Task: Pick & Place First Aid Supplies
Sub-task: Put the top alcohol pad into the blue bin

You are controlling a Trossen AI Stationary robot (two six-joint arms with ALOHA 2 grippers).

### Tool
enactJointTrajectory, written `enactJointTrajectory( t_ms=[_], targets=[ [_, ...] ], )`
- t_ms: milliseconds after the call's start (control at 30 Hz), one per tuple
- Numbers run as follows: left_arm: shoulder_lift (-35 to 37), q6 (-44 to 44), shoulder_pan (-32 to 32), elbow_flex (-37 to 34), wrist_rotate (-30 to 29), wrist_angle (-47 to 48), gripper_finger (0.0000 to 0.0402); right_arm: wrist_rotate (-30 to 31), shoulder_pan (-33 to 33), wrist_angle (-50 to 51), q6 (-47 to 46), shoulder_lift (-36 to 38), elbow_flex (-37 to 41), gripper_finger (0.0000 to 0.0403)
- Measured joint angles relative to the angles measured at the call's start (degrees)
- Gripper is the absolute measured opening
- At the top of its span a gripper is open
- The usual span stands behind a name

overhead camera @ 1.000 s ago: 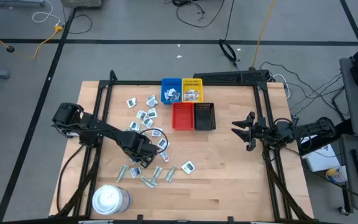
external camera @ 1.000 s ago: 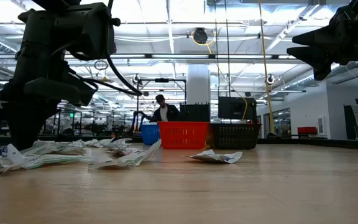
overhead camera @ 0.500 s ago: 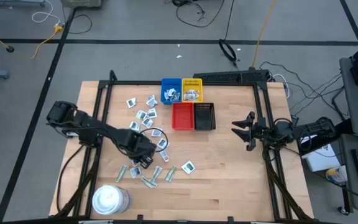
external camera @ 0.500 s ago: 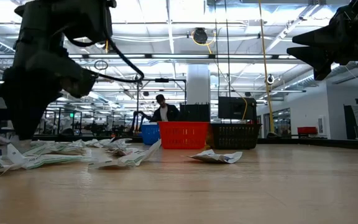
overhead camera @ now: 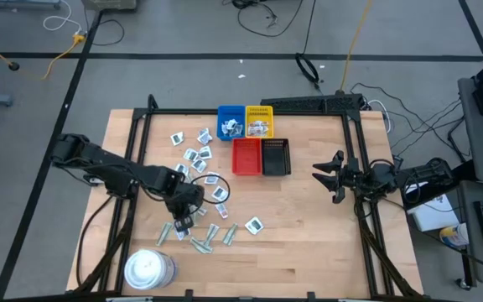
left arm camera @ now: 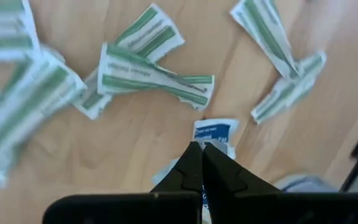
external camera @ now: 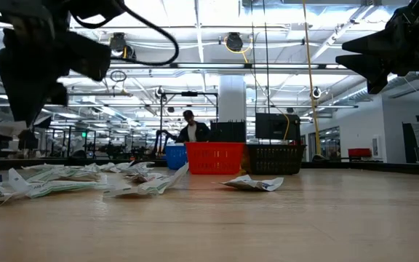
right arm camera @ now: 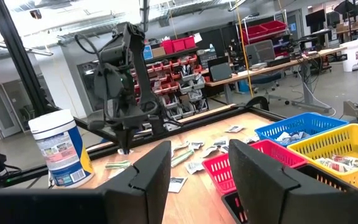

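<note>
The left gripper hangs above the loose first aid supplies on the table's left half, its fingers clenched on one white packet with a blue mark. Four trays stand together at the far middle: blue, yellow, red, black. The right gripper waits released near the right edge, holding nothing.

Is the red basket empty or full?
Empty: the red basket shows only bare red floor from above, while the blue and yellow ones hold packets.
</note>
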State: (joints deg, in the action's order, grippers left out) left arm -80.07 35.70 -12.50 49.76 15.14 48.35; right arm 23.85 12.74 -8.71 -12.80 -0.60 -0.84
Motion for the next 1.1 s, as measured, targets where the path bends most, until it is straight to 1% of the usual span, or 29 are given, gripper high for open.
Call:
enactJointTrajectory(
  t_ms=[300, 367, 433, 500, 633, 767, 1000, 1100],
  targets=[
    [0.7, -30.2, 1.9, 3.8, -0.2, 5.0, 0.0001, 0.0, 0.0, 0.0, 0.0, 0.0, 0.0, 0.0155],
    [0.7, -35.4, 2.0, 4.2, -0.2, 5.0, 0.0001, 0.0, 0.0, 0.0, 0.0, 0.0, 0.0, 0.0155],
    [0.7, -37.5, 2.7, 4.8, -1.0, 5.1, 0.0, 0.0, 0.0, 0.0, 0.0, 0.0, 0.0, 0.0155],
    [0.5, -37.0, 4.6, 5.9, -2.1, 5.2, 0.0, 0.0, 0.0, 0.0, 0.0, 0.0, 0.0, 0.0155],
    [0.4, -36.2, 10.9, 8.5, -4.6, 5.3, 0.0, 0.0, 0.0, 0.0, 0.0, 0.0, 0.0, 0.0155],
    [0.4, -31.1, 18.8, 10.1, -6.3, 5.8, 0.0, 0.0, 0.0, 0.0, 0.0, 0.0, 0.0, 0.0155],
    [0.4, -23.1, 32.6, 10.9, -6.3, 7.3, 0.0, 0.0, 0.0, 0.0, 0.0, 0.0, 0.0, 0.0155],
    [-0.2, -19.8, 37.7, 10.9, -6.8, 9.0, 0.0, 0.0, 0.0, 0.0, 0.0, 0.0, 0.0, 0.0155]
  ],
)
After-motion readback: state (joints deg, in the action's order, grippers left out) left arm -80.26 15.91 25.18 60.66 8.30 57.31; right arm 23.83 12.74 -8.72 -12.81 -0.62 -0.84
